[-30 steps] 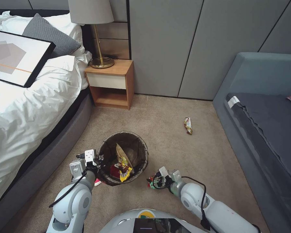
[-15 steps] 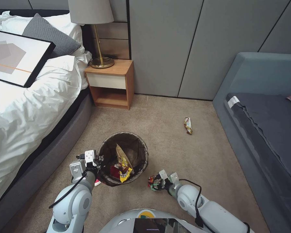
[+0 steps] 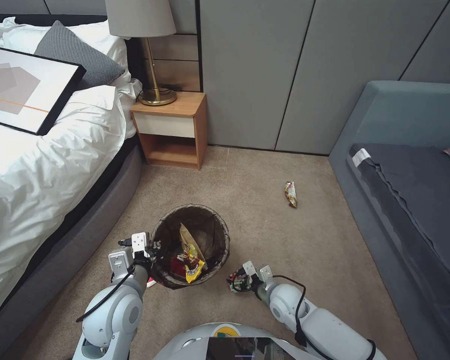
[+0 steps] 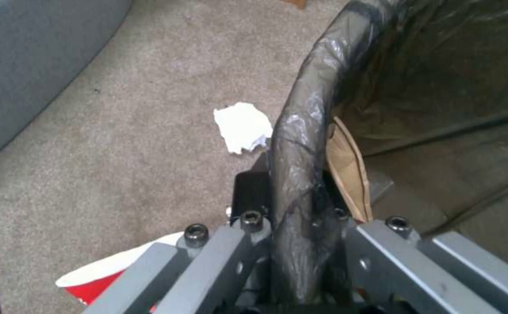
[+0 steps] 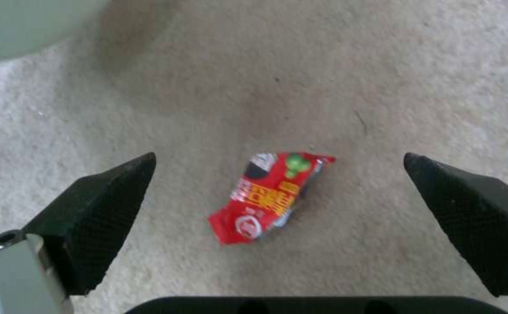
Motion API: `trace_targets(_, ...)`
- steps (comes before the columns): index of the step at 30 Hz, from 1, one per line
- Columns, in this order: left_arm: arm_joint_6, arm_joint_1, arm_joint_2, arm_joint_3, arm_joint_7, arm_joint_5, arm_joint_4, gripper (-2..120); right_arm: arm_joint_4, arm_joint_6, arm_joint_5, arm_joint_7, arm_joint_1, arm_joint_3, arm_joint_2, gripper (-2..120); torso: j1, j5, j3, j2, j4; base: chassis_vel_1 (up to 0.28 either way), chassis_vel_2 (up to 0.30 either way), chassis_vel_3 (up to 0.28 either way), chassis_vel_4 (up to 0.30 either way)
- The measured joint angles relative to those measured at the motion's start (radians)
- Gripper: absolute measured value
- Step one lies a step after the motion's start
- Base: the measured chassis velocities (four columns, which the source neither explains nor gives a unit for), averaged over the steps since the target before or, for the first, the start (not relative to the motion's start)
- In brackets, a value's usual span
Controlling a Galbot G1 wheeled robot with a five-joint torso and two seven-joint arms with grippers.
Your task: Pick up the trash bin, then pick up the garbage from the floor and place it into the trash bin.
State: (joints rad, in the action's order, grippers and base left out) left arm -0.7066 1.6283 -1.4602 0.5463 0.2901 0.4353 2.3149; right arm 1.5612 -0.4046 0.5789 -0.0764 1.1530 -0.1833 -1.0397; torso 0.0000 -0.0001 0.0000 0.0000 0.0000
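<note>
The left gripper (image 4: 300, 244) has its jaws clamped on the near-left rim of the trash bin (image 3: 220, 232), the dark liner bag (image 4: 306, 131) pinched between them; the right gripper (image 5: 277, 205) holds its jaws spread wide with nothing between them, poised above a red snack wrapper (image 5: 271, 198) lying flat on the carpet (image 3: 265, 170), the wrapper centred in the gap and touched by neither finger; in the head view that gripper (image 3: 237, 281) sits just beside the bin's right side, close to the robot's base. Inside the bin lie a tan paper tray (image 3: 187, 236), a yellow wrapper (image 3: 194, 267) and some red litter (image 3: 177, 264). On the carpet just outside the bin, by the left gripper, lie a white tissue wad (image 4: 242, 126) and a red-and-white paper cup (image 4: 100, 279); another snack wrapper (image 3: 290, 193) lies well apart, out towards the grey sofa (image 3: 410, 200). The bed (image 3: 35, 165) runs along the carpet's left edge, with a wooden nightstand (image 3: 172, 130) and lamp (image 3: 145, 30) at the far wall.
</note>
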Motion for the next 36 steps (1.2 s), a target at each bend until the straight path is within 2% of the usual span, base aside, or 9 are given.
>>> trace_targets(25, 0.001, 0.001, -0.004, -0.003, -0.003, -0.006, -0.001, 3, -0.130, 0.057, -0.071, 0.038, -0.005, -0.006, -0.090, 99, 0.000, 0.0000, 0.000, 0.000, 0.0000, 0.000, 0.000, 0.000, 0.000)
trace_targets(31, 0.002, 0.002, -0.005, -0.004, -0.004, -0.009, -0.004, 3, -0.145, 0.070, -0.077, 0.049, -0.015, -0.008, -0.106, 92, 0.000, 0.0001, 0.000, 0.000, 0.0000, 0.000, 0.000, 0.000, 0.000)
trace_targets(36, 0.004, 0.002, -0.008, -0.008, -0.007, -0.014, -0.007, 3, -0.154, 0.075, -0.080, 0.051, -0.018, -0.009, -0.113, 91, 0.000, 0.0000, 0.000, 0.000, 0.0000, 0.000, 0.000, 0.000, 0.000)
